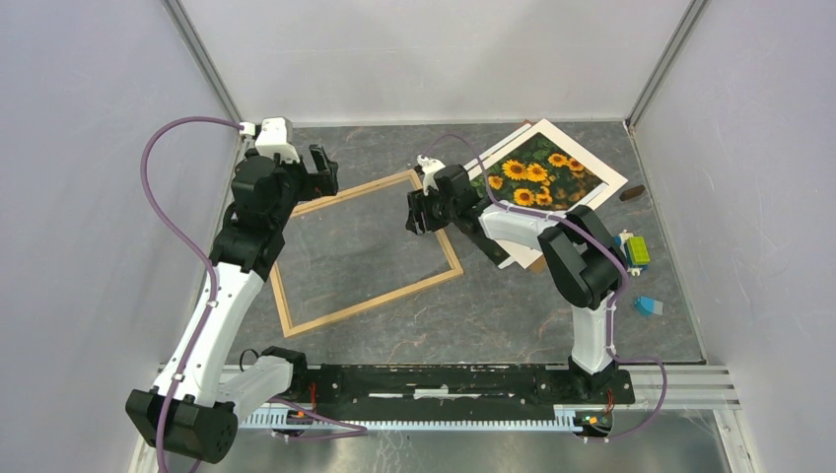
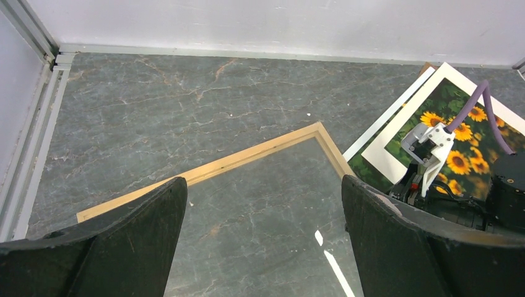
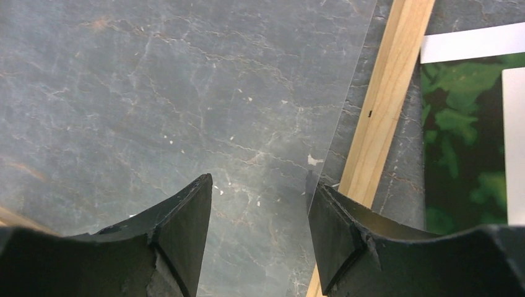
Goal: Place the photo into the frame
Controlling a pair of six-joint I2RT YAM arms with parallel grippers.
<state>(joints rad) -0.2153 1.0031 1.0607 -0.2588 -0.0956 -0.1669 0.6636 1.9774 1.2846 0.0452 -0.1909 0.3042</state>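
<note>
The frame of thin light wood lies flat at the table's middle left, with a clear sheet inside it. The sheet's edge stops short of the right rail. The photo, sunflowers on dark green, lies at the far right under a white mat. My right gripper hovers at the frame's right rail, open, with only the clear sheet and table showing between its fingers. My left gripper is wide open above the frame's far rail. Part of the photo shows behind the right arm.
A brown board corner pokes out under the right arm. A green, yellow and blue block, a small blue piece and a brown piece lie near the right wall. Grey walls close in three sides.
</note>
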